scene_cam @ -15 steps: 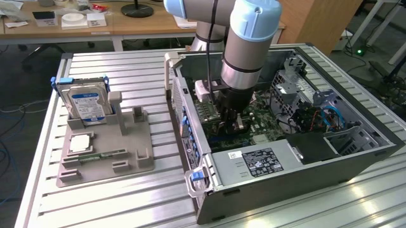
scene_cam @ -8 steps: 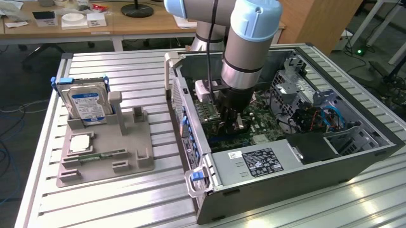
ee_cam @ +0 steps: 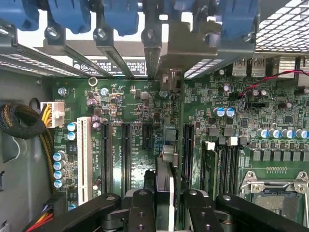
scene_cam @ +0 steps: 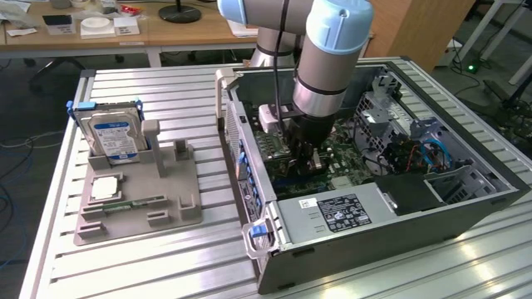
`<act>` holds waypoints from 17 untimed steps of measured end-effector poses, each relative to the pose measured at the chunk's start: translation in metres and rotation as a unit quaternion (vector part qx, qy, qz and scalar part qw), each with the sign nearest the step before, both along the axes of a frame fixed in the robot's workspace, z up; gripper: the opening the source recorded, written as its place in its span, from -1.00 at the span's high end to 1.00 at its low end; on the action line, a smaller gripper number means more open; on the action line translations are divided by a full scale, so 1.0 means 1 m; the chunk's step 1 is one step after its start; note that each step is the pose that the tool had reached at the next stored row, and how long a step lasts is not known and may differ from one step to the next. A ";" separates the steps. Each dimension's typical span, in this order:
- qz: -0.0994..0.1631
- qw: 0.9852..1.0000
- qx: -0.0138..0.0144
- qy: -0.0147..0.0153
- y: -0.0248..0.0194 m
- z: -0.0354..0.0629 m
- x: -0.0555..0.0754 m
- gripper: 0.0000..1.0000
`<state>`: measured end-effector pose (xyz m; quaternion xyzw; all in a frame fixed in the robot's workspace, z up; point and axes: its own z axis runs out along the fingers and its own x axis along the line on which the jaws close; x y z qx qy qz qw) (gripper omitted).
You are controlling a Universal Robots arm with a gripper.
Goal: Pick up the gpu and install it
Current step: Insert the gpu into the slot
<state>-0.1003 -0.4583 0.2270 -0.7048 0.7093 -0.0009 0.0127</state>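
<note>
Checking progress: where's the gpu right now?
In the wrist view, the gpu sits edge-on in the tool, over the motherboard slots inside the computer case.

This looks like a robotics lab or test workshop. A Universal Robots arm [scene_cam: 332, 56] reaches into an open desktop computer case [scene_cam: 374, 243], its motherboard [ee_cam: 140, 125] exposed, lying on a bench [scene_cam: 166, 268] of slotted aluminium profile. Beside the case, a grey moulded fixture [scene_cam: 124, 224] holds a hard drive [scene_cam: 114, 138] upright. Behind is a cluttered wooden desk [scene_cam: 191, 34], and loose cables [scene_cam: 17, 142] trail over the floor.

gpu [ee_cam: 164, 186] edge-on, upright over motherboard slots [ee_cam: 126, 154]
</note>
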 end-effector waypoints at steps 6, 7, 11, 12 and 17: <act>0.000 1.000 0.000 0.000 0.0000 -0.0009 -0.003 0.45; 0.000 1.000 0.000 0.000 -0.0001 -0.0011 -0.003 0.45; 0.000 1.000 0.000 0.000 -0.0001 -0.0020 -0.003 0.45; 0.000 1.000 0.000 0.000 0.0000 -0.0022 -0.003 0.45; 0.000 1.000 0.000 0.000 0.0000 -0.0049 -0.003 0.45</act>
